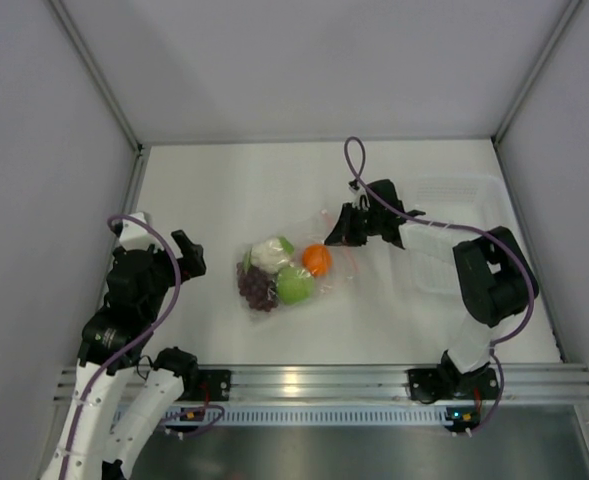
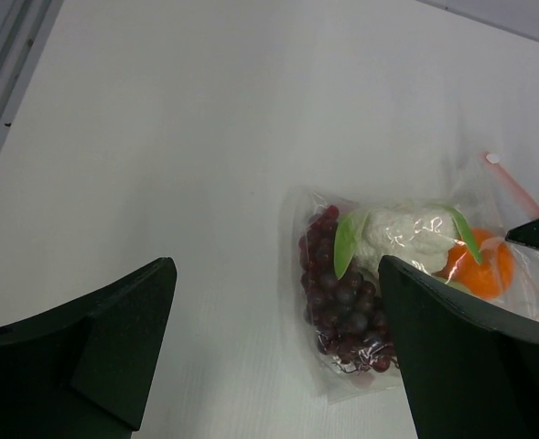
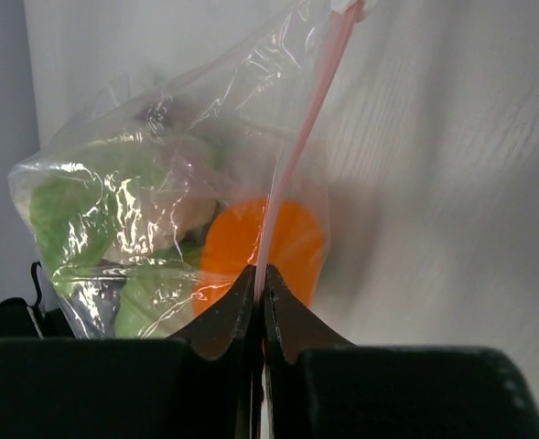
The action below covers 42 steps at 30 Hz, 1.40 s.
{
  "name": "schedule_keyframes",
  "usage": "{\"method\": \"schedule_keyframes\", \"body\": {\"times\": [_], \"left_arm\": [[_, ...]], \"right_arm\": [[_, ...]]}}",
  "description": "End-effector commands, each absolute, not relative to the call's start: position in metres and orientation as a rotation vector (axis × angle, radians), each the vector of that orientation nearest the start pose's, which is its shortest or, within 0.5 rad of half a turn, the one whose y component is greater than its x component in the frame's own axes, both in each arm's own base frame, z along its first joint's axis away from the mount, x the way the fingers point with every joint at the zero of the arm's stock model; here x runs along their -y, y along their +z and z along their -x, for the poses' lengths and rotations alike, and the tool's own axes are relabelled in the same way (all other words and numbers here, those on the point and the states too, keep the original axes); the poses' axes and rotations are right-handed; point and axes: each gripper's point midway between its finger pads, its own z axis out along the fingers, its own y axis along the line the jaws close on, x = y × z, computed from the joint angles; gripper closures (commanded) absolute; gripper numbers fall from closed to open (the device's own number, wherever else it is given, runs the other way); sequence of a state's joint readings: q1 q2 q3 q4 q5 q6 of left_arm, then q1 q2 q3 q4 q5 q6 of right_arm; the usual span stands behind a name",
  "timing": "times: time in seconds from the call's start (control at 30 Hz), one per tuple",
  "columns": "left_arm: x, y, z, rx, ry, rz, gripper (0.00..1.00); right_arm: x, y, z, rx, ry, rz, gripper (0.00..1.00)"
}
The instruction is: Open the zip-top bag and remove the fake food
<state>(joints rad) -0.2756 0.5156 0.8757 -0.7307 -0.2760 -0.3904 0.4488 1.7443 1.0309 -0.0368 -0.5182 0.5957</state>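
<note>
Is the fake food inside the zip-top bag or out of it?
Inside: the orange fruit, green apple, grapes and white vegetable all sit behind the clear plastic of the zip-top bag.

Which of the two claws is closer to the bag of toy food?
The right. The right gripper is shut on the pink zip strip of the bag, touching it. The left gripper stands open to the left of the bag, apart from it.

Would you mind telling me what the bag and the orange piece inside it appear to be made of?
The zip-top bag looks like thin clear plastic film: glossy, crinkled glints. The orange fruit seems smooth, matte plastic, possibly foam; the film blurs it.
</note>
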Motion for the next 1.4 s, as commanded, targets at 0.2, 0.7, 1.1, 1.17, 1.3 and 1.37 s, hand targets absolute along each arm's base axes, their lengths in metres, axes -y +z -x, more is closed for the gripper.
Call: {"method": "schedule_keyframes", "body": {"times": [0.2,0.7,1.1,1.17,1.3,1.37], "left_arm": [[0.034,0.272,-0.224,-1.865,-0.213,0.273,0.02],[0.034,0.287,-0.222,-1.82,-0.228,0.258,0.02],[0.147,0.371,-0.153,-1.492,-0.857,-0.419,0.02],[0.168,0.375,-0.127,-1.424,-0.998,-0.587,0.02],[0.178,0.4,-0.112,-1.301,-1.073,-0.681,0.02],[0.181,0.408,-0.11,-1.282,-1.102,-0.692,0.02]], "right_arm": [[-0.292,0.173,-0.343,-2.154,1.052,0.347,1.0],[-0.303,0.322,-0.24,-1.725,0.897,0.972,1.0],[-0.291,0.391,-0.155,-1.52,0.718,1.248,1.0],[-0.288,0.401,-0.146,-1.486,0.734,1.258,1.0],[-0.286,0.412,-0.118,-1.417,0.799,1.348,1.0],[-0.284,0.413,-0.103,-1.391,0.834,1.401,1.0]]}}
